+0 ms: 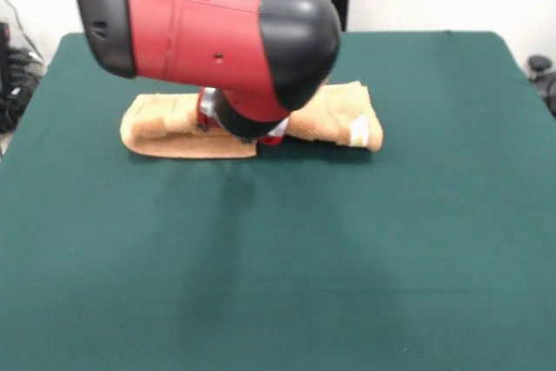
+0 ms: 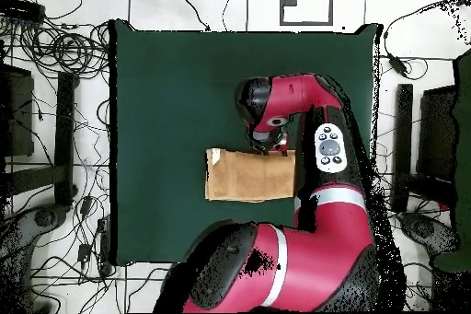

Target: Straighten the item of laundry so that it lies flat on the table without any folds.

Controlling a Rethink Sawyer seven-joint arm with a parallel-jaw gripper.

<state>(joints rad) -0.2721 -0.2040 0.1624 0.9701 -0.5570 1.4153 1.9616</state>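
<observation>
Your towel [image 1: 187, 128] [image 2: 248, 177] lay folded into a thick, rumpled bundle at the robot's side of the table [image 1: 278, 258] [image 2: 166, 98], white tag showing at one end. The gripper [image 1: 248, 128] [image 2: 272, 145] sat at its edge; you could not tell its jaw state.

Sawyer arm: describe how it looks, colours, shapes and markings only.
The arm is glossy red with rounded black joint caps and bulky, cylindrical links. From overhead, a light grey oval control panel with dark buttons sits on one link, and a pale grey band rings another. The gripper is partly visible.
</observation>
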